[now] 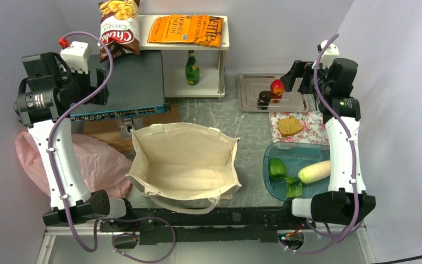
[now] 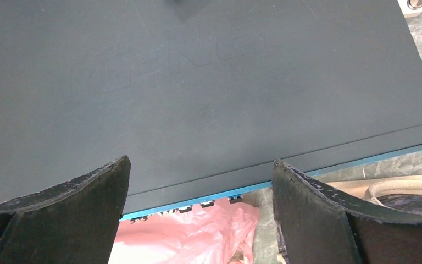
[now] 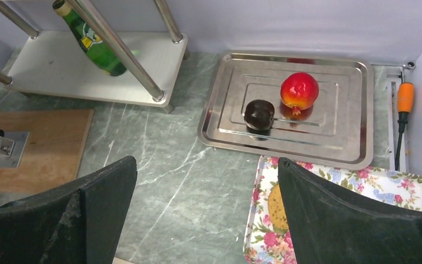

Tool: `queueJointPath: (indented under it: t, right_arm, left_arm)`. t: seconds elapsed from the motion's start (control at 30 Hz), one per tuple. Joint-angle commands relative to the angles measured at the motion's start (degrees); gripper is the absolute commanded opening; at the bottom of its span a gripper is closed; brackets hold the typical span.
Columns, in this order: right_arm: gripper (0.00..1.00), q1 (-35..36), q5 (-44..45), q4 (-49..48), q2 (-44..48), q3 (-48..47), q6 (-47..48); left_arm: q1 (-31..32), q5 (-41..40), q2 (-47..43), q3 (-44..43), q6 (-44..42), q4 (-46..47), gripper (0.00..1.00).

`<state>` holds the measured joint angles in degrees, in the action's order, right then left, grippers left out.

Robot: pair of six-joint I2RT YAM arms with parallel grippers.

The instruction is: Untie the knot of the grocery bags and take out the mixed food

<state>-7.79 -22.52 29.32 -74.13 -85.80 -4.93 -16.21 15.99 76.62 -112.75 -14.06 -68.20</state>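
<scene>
The pink plastic bag [image 1: 88, 165] lies slack at the left, and its knot is out of view. The beige tote [image 1: 184, 165] stands open in the middle with nothing showing inside. Red fruit [image 1: 277, 87] sits on the metal tray [image 1: 250, 104]. Green pepper [image 1: 277, 166], leafy greens [image 1: 293, 188] and white radish [image 1: 314, 171] lie in the blue tub [image 1: 272, 190]. Chip bags [image 1: 119, 25] [image 1: 185, 30] and the green bottle [image 1: 192, 69] are at the white shelf. My left gripper [image 2: 200, 162] hangs open over the dark box [image 2: 198, 82]. My right gripper [image 3: 206, 160] is open over bare table, near the tray.
A dark round item [image 3: 259, 114] sits beside the red fruit. A bread slice [image 1: 289, 126] lies on the floral tray [image 3: 362, 181]. A wooden board [image 3: 38, 143] lies left of the tray, and an orange-handled screwdriver [image 3: 404, 99] lies by the right wall.
</scene>
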Motion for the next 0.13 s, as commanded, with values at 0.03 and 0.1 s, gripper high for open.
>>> queueJointPath:
  t: [0.03,0.1]
  right_arm:
    - [1.0,0.48,-1.69,0.35,0.31,-3.47,1.16]
    - [1.0,0.52,-2.23,-0.21,0.6,-3.2,0.74]
  left_arm:
    - [-0.17,-1.57,-0.21,-3.16,1.91,2.0,0.99]
    - [-0.22,-1.25,-0.16,-3.51,2.14,2.31,0.99]
